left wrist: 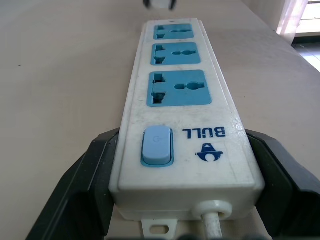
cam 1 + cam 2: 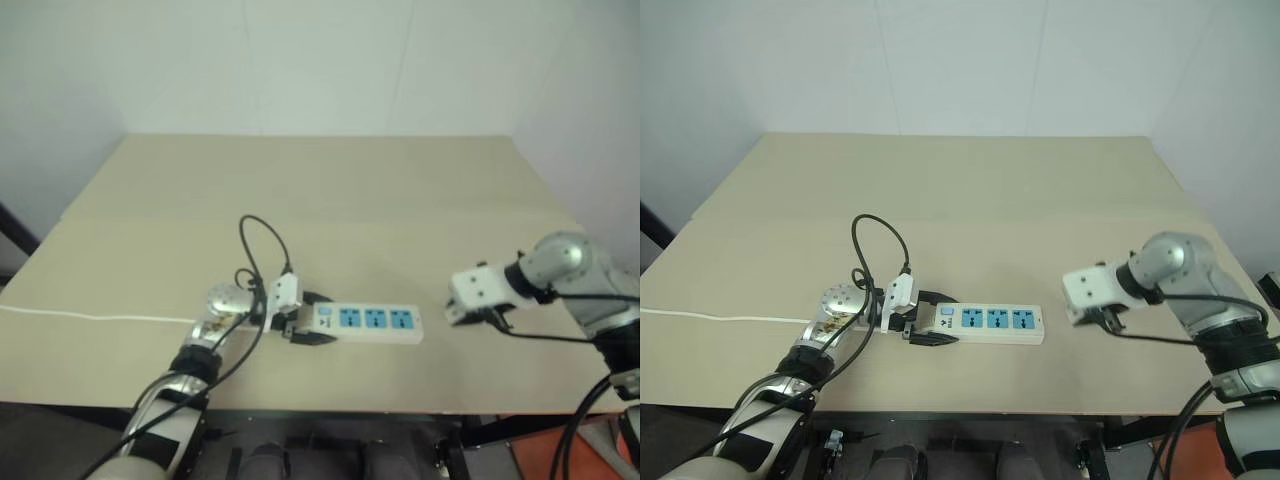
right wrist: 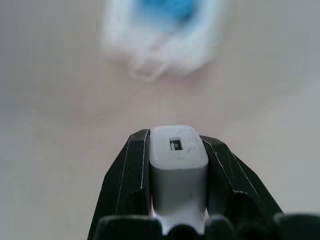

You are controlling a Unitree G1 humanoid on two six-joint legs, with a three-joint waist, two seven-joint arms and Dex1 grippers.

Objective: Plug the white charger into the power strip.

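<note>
The right gripper (image 3: 178, 172) pinches the white charger (image 3: 178, 160) between its two black fingers (image 3: 127, 175), the small port end showing past the tips; its prongs are hidden. The left gripper (image 1: 180, 165) has its jaws spread around the switch end of the power strip (image 1: 182, 95), one black finger along each long side, seemingly bracing it on the table (image 2: 330, 190). The strip lies well apart from the right jaws, its far end blurred ahead of them in the right wrist view.

Risks, as I judge them: the charger sits narrowly between the fingers and could twist or slip when pressed into a socket (image 1: 176, 88); prongs arriving tilted would jam on the blue face; a hard push could skid the strip if the left fingers only flank it loosely. Whether those fingers actually touch the strip's sides is hard to tell, and its thin cord (image 2: 100, 318) runs off the frame edge
</note>
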